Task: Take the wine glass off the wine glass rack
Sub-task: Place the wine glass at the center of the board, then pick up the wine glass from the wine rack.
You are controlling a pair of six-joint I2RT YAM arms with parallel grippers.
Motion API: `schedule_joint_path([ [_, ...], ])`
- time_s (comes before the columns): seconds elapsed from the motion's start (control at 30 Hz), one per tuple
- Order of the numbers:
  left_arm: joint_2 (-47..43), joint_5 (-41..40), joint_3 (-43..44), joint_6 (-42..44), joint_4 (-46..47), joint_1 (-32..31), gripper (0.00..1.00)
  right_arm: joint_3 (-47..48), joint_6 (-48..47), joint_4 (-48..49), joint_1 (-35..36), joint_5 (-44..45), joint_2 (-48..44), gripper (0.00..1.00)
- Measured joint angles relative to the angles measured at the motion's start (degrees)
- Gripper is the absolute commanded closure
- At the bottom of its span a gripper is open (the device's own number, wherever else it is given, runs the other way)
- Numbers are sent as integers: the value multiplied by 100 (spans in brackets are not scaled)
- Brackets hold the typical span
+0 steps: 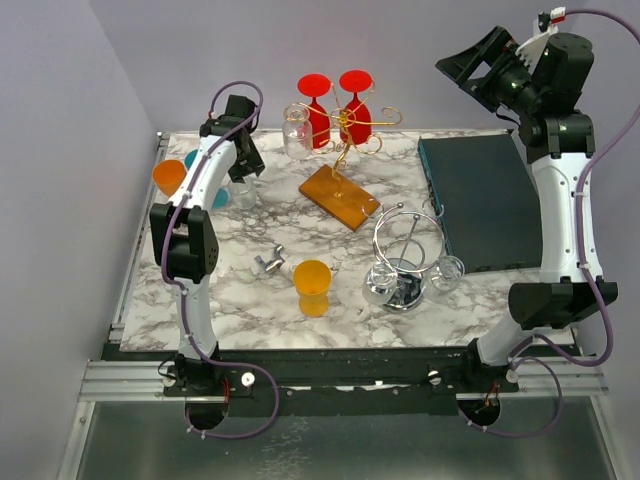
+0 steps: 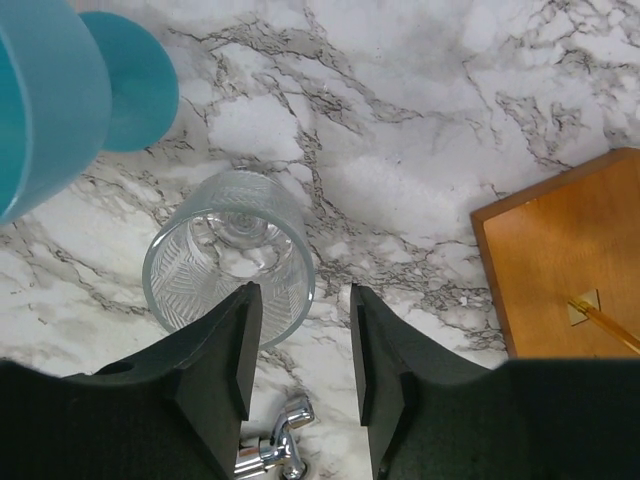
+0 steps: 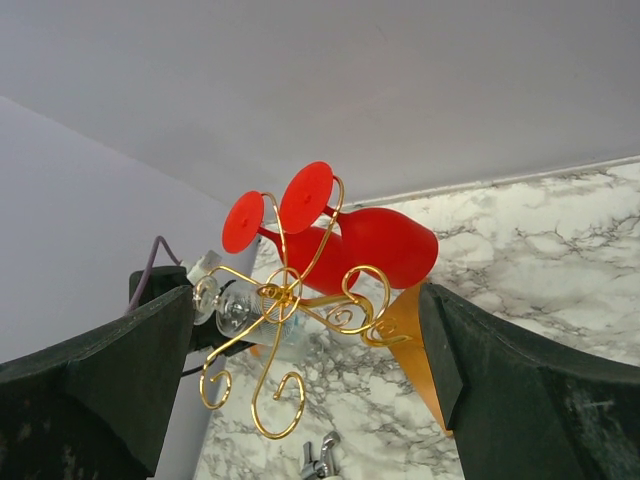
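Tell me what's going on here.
A gold wire rack carries two red wine glasses and one clear wine glass. The left tool is open over a patterned glass standing on the marble table, gripping nothing. The right tool is raised, open, facing the rack. Nothing is being lifted off now.

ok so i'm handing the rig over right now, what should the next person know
Left gripper: open, empty, over a clear glass standing on the table.
Right gripper: open, empty, raised, facing the gold rack.
Rack holds two red wine glasses and one clear wine glass, hanging upside down.
Done: unclear whether any glass has come off.
Left: move the left gripper clear of the glass on the table.
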Motion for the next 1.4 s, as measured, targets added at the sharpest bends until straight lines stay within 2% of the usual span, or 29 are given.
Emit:
schedule_joint_path([
  [0.33,-201,0,260,37,-153,0,40,573,114,42,0,-396,409,0],
  [0.63,-981,-7,264,105,-240,114,40,1327,382,114,0,-986,1316,0],
  [0.8,-1338,131,651,96,-273,256,40,1355,608,240,2,-1276,1600,0],
  [0.93,-1539,647,992,-79,-181,334,41,1152,667,387,24,-1314,1578,0],
  [1.07,-1814,1401,848,-417,63,339,41,831,686,470,68,-1316,1464,0],
  [1.27,-2299,2483,81,-1182,726,332,42,507,693,501,186,-1314,1290,0],
  [1.4,-2704,3064,-793,-1884,1429,332,43,310,726,564,269,-1314,1143,0],
])
